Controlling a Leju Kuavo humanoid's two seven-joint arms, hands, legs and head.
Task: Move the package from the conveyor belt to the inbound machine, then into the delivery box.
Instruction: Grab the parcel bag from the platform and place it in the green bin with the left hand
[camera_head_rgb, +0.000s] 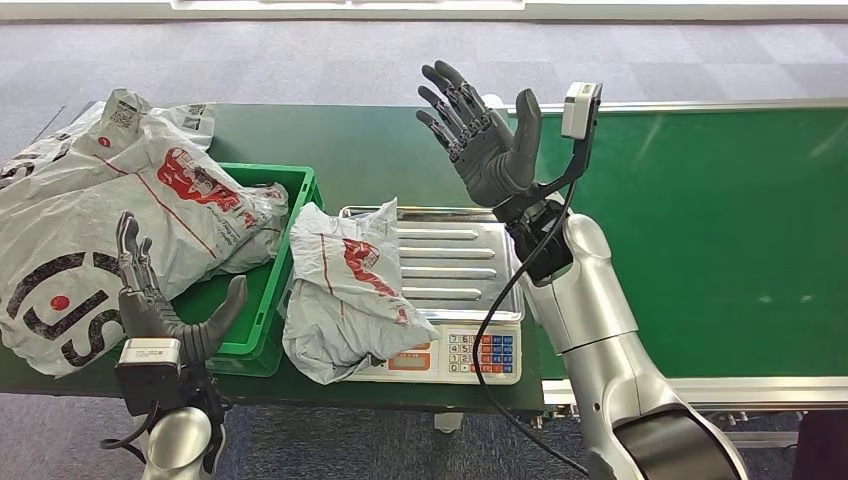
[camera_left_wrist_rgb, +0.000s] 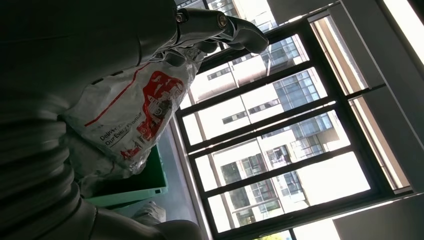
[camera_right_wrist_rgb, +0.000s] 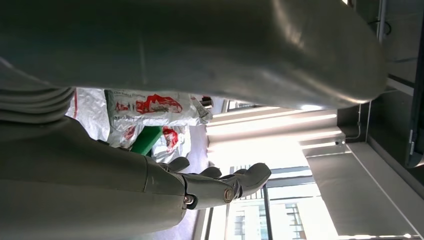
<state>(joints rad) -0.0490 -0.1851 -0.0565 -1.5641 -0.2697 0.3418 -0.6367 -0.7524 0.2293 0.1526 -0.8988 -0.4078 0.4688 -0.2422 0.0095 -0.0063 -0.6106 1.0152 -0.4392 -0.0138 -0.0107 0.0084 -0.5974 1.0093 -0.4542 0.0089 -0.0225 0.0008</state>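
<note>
1. The package (camera_head_rgb: 345, 295) is lying on the inbound machine (camera_head_rgb: 450, 262), a scale with a steel tray, draped over the tray's left part and spilling past its near-left edge.
2. My right robot hand (camera_head_rgb: 482, 135) is hovering raised above the tray's far right corner, palm facing me, fingers spread wide, holding nothing.
3. My left robot hand (camera_head_rgb: 160, 305) is standing upright at the near left, fingers apart and empty, just beside the near wall of the green delivery box (camera_head_rgb: 262, 300).
4. The package is lying to the right of my left robot hand and to the near left of my right one, with its long axis running near to far.
5. I am judging the left robot hand nearer to both package and box, so the transfer leftward suits it.
6. Other bags (camera_head_rgb: 120, 200) are overflowing the box, so room looks scarce.
</note>
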